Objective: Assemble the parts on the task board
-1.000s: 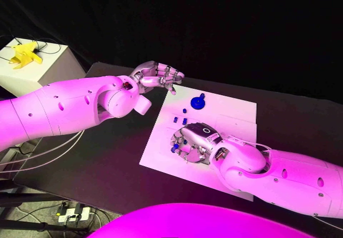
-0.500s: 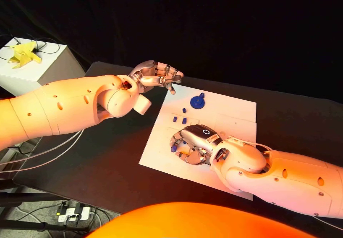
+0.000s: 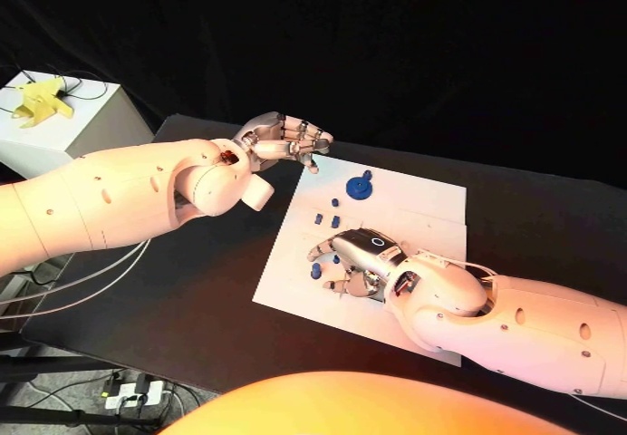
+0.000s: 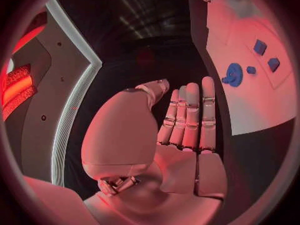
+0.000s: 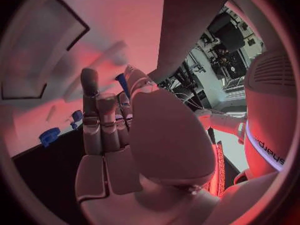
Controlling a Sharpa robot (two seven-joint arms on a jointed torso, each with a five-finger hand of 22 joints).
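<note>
The white task board (image 3: 419, 204) lies mid-table. A blue gear (image 3: 360, 188) sits near its far edge, with three small blue parts (image 3: 327, 219) just in front of it. My right hand (image 3: 355, 267) hovers low over the board's left half, thumb and fingers spread. A small blue part (image 3: 316, 268) stands on the board between them; in the right wrist view this part (image 5: 120, 82) shows right against the thumb. My left hand (image 3: 287, 138) hangs above the board's far left corner, fingers stretched out (image 4: 187, 120), holding nothing. The gear (image 4: 233, 75) shows to the right of it.
A white box (image 3: 79, 122) with a yellow object (image 3: 39, 98) on top stands off the table's far left corner. Cables trail on the floor at the left. Bare black table (image 3: 196, 290) lies left of the board.
My right hand has spread its thumb and fingers and drawn back slightly, uncovering the small blue part beside it. The left hand has stayed in place.
</note>
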